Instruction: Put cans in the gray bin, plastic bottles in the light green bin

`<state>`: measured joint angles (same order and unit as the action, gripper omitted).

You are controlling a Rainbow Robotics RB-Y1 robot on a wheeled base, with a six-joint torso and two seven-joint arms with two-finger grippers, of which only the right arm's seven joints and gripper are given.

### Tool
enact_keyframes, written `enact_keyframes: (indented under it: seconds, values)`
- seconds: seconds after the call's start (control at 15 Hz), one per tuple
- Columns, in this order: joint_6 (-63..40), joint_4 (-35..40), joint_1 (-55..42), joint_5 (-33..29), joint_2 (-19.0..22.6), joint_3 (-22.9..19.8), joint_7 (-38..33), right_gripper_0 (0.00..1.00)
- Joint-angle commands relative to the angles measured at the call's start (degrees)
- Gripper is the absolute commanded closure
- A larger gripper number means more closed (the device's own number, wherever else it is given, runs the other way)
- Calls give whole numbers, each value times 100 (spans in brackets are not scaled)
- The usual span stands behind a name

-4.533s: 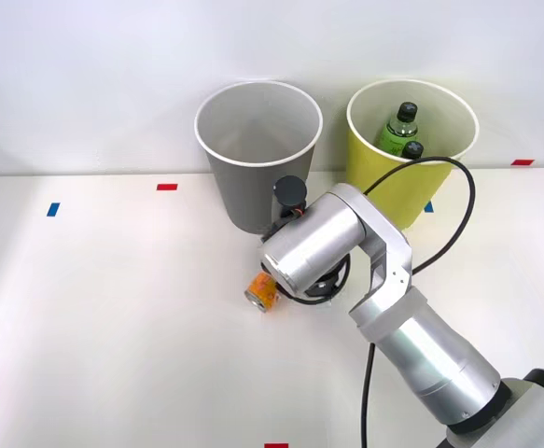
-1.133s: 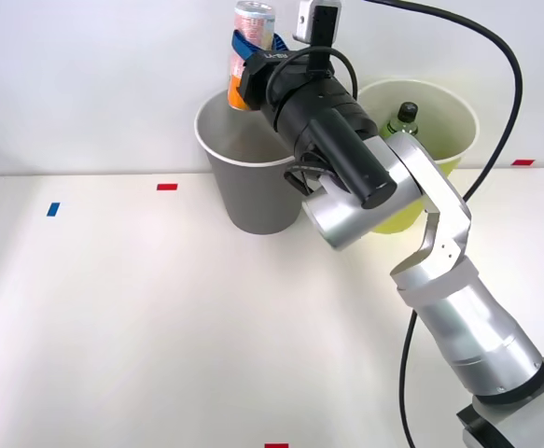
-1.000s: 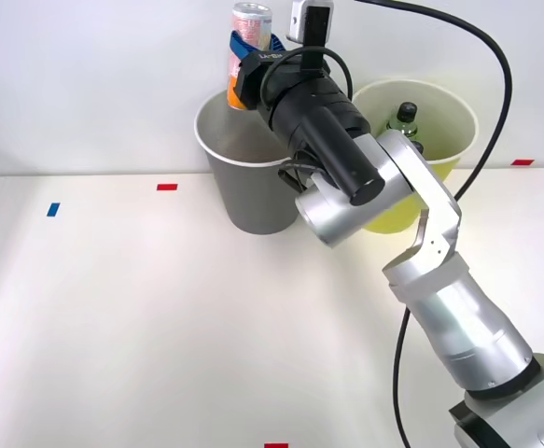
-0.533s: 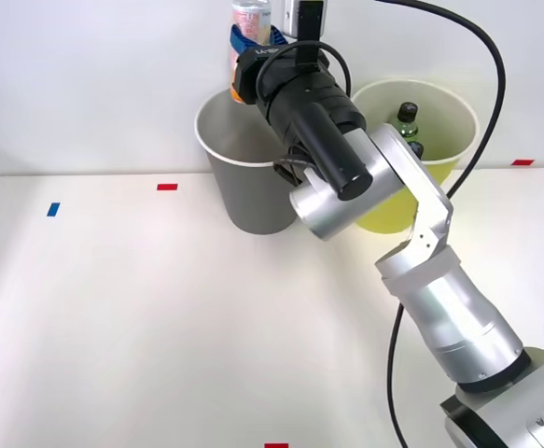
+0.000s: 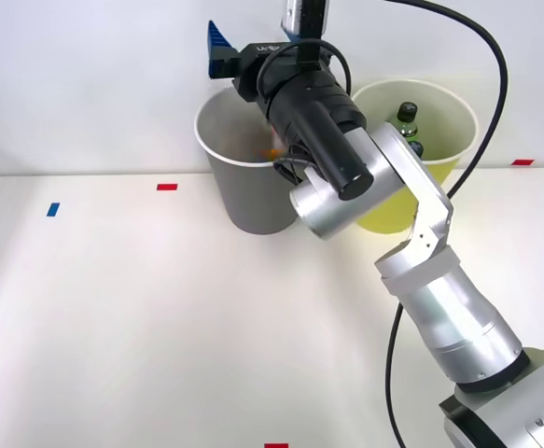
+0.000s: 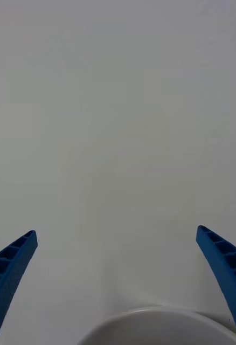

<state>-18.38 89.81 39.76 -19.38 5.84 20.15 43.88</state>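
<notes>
My end effector hangs spread and empty above the gray bin. An orange glimpse inside looks like the can, light and smooth-sided.

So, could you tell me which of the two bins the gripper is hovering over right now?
The gray bin, the robot's left one of the pair. The open right gripper hangs above its rim, while the yellow-green bin beside it holds the green bottles.

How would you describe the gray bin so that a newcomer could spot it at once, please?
At the far edge of the white table, against the wall, two tall tapered bins stand side by side. The gray bin is the left one, beneath the open right gripper; its neighbour is yellow-green.
</notes>
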Motion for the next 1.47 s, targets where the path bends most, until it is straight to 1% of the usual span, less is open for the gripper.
enact_keyframes:
  seconds: [0.07, 0.2, 0.27, 0.47, 0.6, 0.67, 0.93, 1.27, 1.47]
  values:
    - [335, 1, -29, -22, 154, -3, -20, 0]
    - [995, 247, -451, 13, 268, -126, -38, 0]
    - [1100, 502, -671, 118, 347, -143, -55, 0]
    - [1118, 1539, -1436, 637, 488, -222, -73, 0]
    - [1153, 2120, -1980, 945, 506, -354, -99, 0]
    - [1241, 2278, -2209, 1006, 514, -424, -99, 0]
    - [1926, 2383, -3229, 1032, 629, -750, -82, 0]
    - [3034, 2401, -4564, 1006, 1147, -1189, -90, 0]
    - [3280, 2410, -5127, 971, 1323, -1374, -29, 0]
